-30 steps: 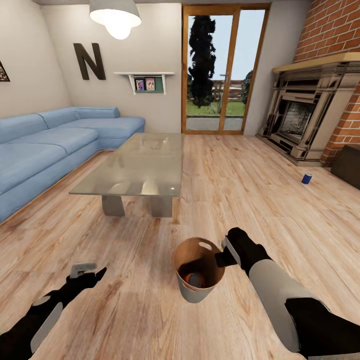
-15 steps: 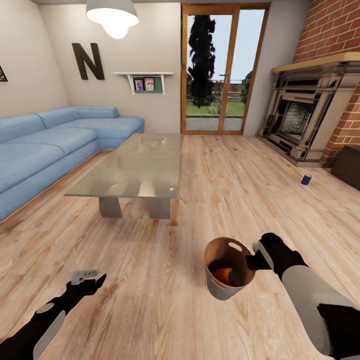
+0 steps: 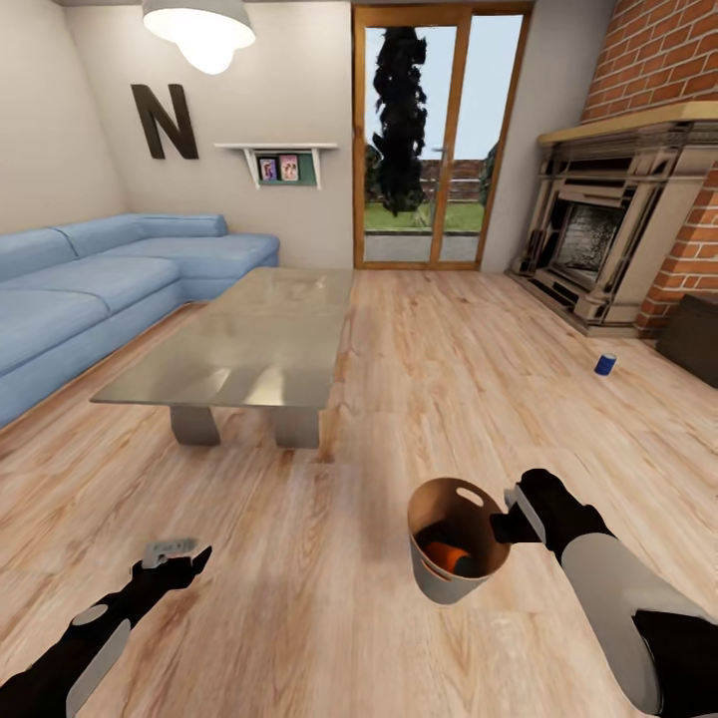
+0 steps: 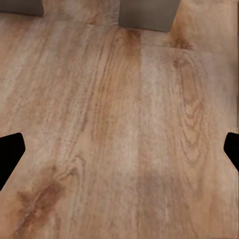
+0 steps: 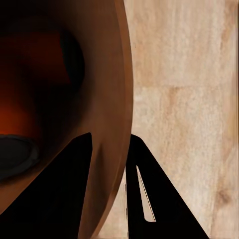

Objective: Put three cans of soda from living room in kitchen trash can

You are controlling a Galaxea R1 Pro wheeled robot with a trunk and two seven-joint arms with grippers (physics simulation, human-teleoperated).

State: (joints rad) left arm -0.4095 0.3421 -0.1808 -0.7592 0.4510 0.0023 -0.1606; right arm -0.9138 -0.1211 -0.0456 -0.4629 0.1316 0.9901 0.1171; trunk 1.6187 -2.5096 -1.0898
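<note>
My right gripper [image 3: 504, 525] is shut on the rim of the trash can [image 3: 439, 583], a pale grey bucket with a brown inside, held above the wood floor. Two orange soda cans lie inside it; in the right wrist view their orange sides show past the brown wall [image 5: 107, 124], which sits between my two dark fingers [image 5: 144, 199]. A blue soda can [image 3: 604, 364] stands on the floor at the right, near the brick fireplace [image 3: 608, 239]. My left gripper [image 3: 179, 558] hangs open and empty at the lower left, its fingertips [image 4: 11, 149] wide apart over bare floor.
A glass-topped low table [image 3: 239, 344] stands ahead on the left, with the long blue sofa [image 3: 90, 289] behind it. A dark low cabinet [image 3: 693, 339] sits at the right edge. Glass doors [image 3: 429, 140] stand in the far wall. Open floor lies between the table and the fireplace.
The whole view has shifted, so the camera moved: table and blue can sit lower and further left. The trash can in my right gripper swung rightward a second ago, then held.
</note>
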